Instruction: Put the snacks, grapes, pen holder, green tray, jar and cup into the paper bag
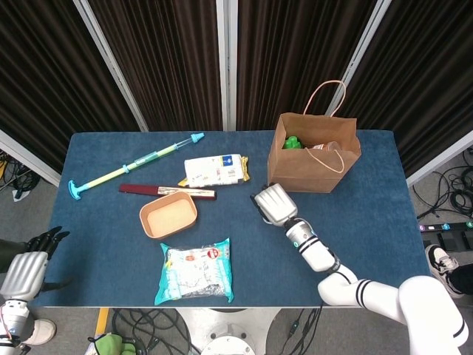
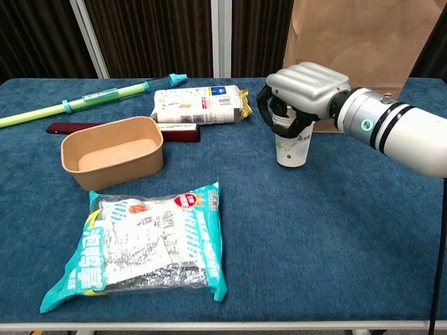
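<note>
Chest view shows your right hand (image 2: 300, 94) with its fingers wrapped over the rim of the white paper cup with green print (image 2: 293, 148), upright just in front of the brown paper bag (image 2: 349, 42). You're mid-carry, I judge; next, lift it above the bag's open top. The cup's print is unreadable. Your left hand (image 1: 26, 265) idles off the blue worktop (image 1: 369, 214), fingers loosely apart, holding nothing.
</note>
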Available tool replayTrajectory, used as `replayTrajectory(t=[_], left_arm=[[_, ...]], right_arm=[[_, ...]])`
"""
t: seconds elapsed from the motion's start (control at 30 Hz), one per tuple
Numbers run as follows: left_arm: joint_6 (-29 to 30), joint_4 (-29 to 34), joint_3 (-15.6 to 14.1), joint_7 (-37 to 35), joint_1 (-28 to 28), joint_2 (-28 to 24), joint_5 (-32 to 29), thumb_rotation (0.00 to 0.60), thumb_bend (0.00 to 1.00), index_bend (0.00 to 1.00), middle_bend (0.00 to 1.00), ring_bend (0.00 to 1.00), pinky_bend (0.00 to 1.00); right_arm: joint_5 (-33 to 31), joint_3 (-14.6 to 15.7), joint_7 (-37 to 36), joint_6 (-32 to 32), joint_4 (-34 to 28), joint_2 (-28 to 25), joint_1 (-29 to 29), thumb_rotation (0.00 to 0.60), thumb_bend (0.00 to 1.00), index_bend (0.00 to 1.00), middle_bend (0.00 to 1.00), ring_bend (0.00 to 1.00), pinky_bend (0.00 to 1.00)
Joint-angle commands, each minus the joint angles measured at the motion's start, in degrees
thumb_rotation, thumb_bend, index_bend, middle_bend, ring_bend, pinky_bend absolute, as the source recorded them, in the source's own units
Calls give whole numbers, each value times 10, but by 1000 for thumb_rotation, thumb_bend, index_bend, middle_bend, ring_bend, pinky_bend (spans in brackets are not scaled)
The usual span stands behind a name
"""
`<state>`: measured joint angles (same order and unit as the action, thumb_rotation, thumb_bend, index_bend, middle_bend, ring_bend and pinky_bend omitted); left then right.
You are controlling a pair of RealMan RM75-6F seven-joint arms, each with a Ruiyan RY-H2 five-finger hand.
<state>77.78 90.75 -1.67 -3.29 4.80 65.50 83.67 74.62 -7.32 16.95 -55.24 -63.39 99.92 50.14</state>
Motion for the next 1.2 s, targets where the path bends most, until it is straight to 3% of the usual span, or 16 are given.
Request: replayTrajectory(t=[0.03, 0.37, 0.67, 0.9, 1.2], left_arm=[[0, 0, 0, 0, 0, 0, -1, 600, 42, 203, 175, 133, 145], [-2, -3, 1, -1, 1, 2, -1, 600, 41, 202, 175, 133, 145], [-4, -2, 1, 0, 1, 1, -2, 600, 41, 202, 175, 133, 145], [-6, 2, 2, 4, 5, -1, 2, 600, 42, 202, 175, 133, 145], [-7, 4, 3, 6, 7, -3, 4, 600, 41, 202, 175, 133, 145]], right_arm=[[12, 2, -2, -11, -3, -5, -6, 600, 474, 836, 757, 489, 533], [57, 4, -60, -57, -11, -14, -27, 600, 484, 904, 818, 564, 601], [141, -12, -110, -142, -134, -95, -33, 600, 478, 897, 809, 559, 601], [167, -80, -81, -212, -260, -192, -38, 600, 476, 895, 809, 559, 601], [49, -192, -82, -221, -297, -284, -53, 600, 466, 894, 809, 558, 601]])
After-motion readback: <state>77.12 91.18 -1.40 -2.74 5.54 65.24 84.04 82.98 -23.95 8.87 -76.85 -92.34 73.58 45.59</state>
